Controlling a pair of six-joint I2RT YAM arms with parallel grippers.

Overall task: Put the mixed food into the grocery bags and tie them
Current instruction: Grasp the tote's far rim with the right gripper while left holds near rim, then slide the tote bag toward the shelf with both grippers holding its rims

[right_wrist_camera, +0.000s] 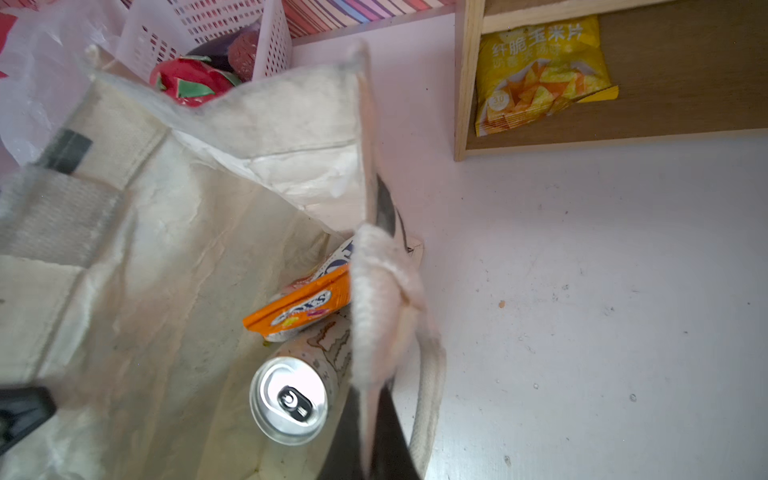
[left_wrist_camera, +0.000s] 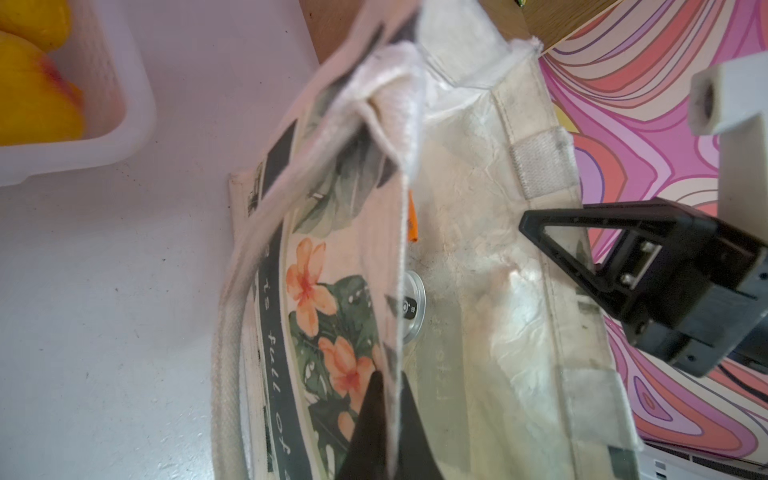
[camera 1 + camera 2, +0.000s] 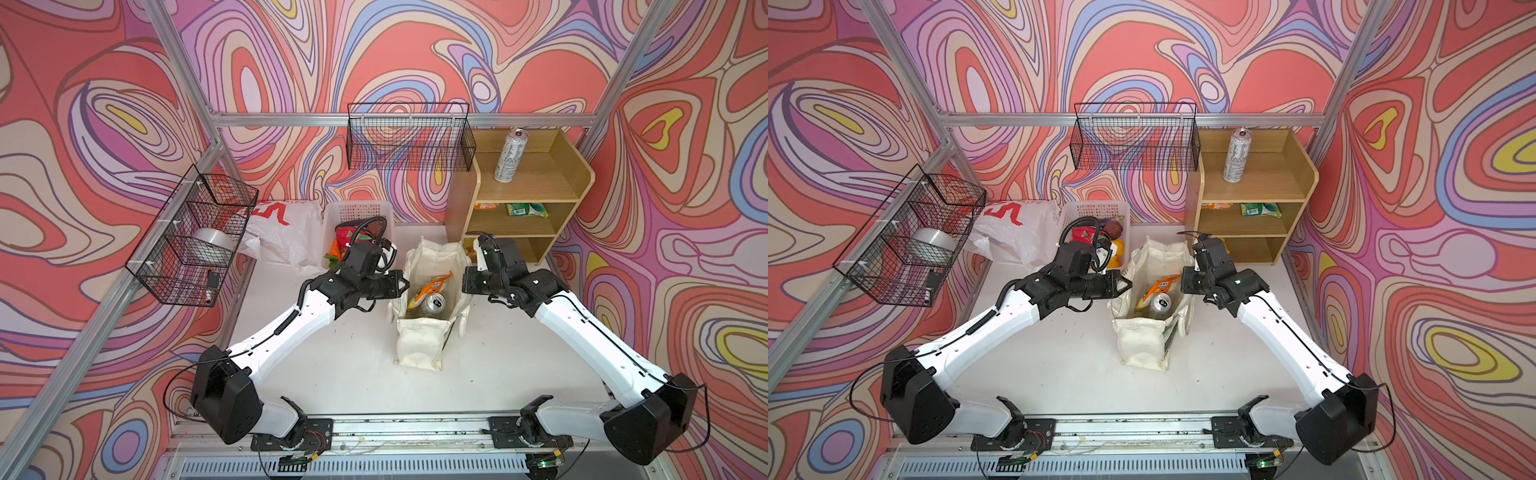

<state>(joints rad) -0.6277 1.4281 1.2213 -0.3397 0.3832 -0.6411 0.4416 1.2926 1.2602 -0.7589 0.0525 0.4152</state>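
The white table (image 3: pixel 332 374) has bare room in front of and on both sides of the cream tote (image 3: pixel 417 345), which stands upright in the middle with its mouth open. The mouth's long axis runs away from the robot, so one long wall faces each arm. The wooden shelf (image 3: pixel 536 187) stands close behind on the right. The plastic bag (image 3: pixel 282 237) lies crumpled at the back left, beside the white basket (image 3: pixel 353 212) of toy fruit. The left gripper (image 2: pixel 382 428) is closed on the top edge of the tote's left wall, cloth between its fingers. The right gripper (image 1: pixel 372 415) is clamped the same way on the opposite wall, so the two likely hold the mouth apart. Inside lie a can (image 1: pixel 289 401) and, against it, an orange packet (image 1: pixel 303 307). Of the food outside, the can on the shelf top (image 3: pixel 510 156) and the green packet (image 3: pixel 525 210) lie nearer the right arm and the basket nearer the left. Fetching either means letting go of a wall, which may sag.
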